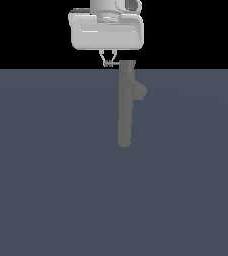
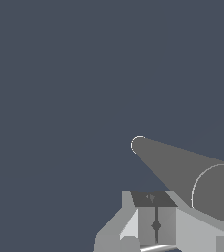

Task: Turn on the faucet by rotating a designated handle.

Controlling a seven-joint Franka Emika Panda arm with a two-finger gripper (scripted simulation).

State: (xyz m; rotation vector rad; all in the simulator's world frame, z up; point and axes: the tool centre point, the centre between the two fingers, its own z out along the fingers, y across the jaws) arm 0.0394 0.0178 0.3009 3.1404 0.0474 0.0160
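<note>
The place was a bare simulated test scene rather than any real room. A flat, featureless slate-blue floor ran to a straight horizon under a plain black void, with no walls or furniture. The lone grey faucet had untextured, rendered surfaces.

Faucet: matt dark grey, smooth, without highlights.
Gripper: smooth pale grey with a soft sheen, like moulded plastic.
Ground: flat, matt slate blue, untextured.
</note>
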